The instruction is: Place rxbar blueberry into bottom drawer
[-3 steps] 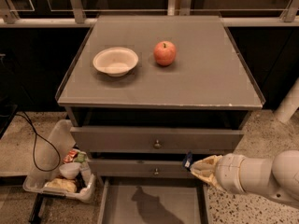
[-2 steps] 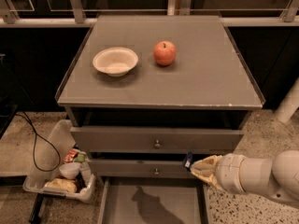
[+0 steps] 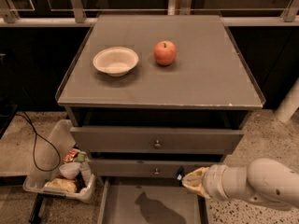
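My gripper point(image 3: 188, 178) reaches in from the right, at the front of the grey cabinet and just above the right part of the open bottom drawer point(image 3: 122, 208). It is shut on the rxbar blueberry point(image 3: 179, 174), of which only a small dark blue end shows at the tip. The drawer is pulled out, and its flat grey floor carries the gripper's shadow. The bar hangs level with the middle drawer's front point(image 3: 135, 168), right of its knob.
On the cabinet top point(image 3: 210, 73) stand a white bowl point(image 3: 115, 60) and a red apple point(image 3: 165, 52). The top drawer point(image 3: 156, 140) is shut. A clear bin point(image 3: 60, 174) with snacks and a black cable point(image 3: 35, 143) lie on the floor at the left.
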`<state>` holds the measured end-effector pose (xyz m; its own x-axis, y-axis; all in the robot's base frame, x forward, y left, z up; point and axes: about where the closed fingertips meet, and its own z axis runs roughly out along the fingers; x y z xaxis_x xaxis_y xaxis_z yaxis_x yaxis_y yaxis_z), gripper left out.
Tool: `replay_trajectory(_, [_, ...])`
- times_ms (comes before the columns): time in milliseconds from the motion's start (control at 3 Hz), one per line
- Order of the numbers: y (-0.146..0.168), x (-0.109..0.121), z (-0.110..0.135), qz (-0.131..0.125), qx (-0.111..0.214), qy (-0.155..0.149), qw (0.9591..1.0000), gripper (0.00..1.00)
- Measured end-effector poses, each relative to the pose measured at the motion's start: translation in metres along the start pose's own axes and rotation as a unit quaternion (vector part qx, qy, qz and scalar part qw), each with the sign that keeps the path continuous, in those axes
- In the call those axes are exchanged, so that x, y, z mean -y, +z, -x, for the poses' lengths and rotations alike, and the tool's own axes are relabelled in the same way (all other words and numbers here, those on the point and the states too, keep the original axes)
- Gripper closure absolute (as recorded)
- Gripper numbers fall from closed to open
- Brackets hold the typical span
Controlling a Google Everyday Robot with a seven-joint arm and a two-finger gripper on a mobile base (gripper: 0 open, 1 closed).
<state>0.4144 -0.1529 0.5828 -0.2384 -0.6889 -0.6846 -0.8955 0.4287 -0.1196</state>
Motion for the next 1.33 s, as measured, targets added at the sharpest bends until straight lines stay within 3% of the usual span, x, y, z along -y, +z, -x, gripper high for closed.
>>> replay_trajectory(333, [0.046, -0.018, -0.040, 0.035, -0.007, 0.029, 0.9989, 1.00])
replay_trajectory(667, [0.083, -0.025, -0.075, 0.041, -0.006, 0.048, 0.9980, 1.00])
replay_trajectory(1000, [0.155, -0.012, -0.101, 0.033, 0.001, 0.056, 0.9979, 1.00])
replay_trajectory(1333, [0.155, -0.012, -0.101, 0.033, 0.001, 0.055, 0.9979, 1.00])
